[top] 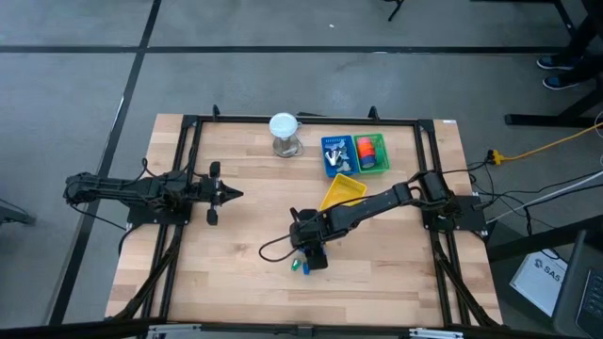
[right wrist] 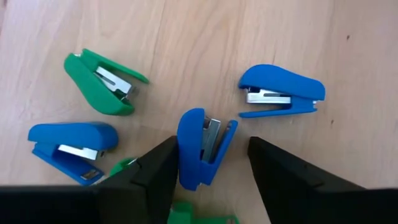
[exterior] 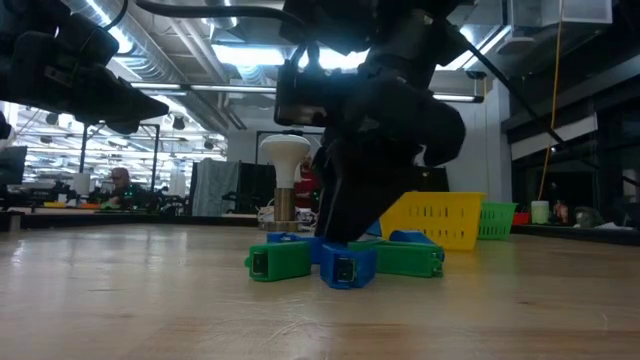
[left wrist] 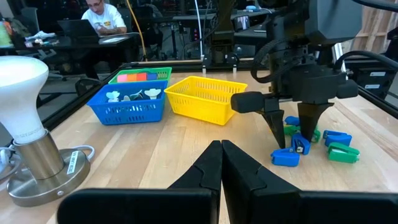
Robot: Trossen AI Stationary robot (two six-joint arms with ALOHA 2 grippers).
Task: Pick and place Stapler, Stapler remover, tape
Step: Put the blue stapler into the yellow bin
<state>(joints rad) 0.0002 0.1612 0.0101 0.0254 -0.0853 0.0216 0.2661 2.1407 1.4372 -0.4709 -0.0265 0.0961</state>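
Blue stapler [right wrist: 202,148] lies on the counter [right wrist: 186,37] at lower centre of the right wrist frame, between the right gripper [right wrist: 208,165] fingers, unclenched around it. Crowding neighbours could snag; the grip may slip. Left gripper [left wrist: 221,163] waits clenched.

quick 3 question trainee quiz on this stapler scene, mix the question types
1. True or false: the right gripper has a blue stapler between its fingers.
2. Which basket stands nearest the staplers? A yellow, B blue, C green
3. Fill in: the left gripper is ____, apart from the staplers.

Key:
1. True; the fingers stand on either side, closing in.
2. A
3. shut
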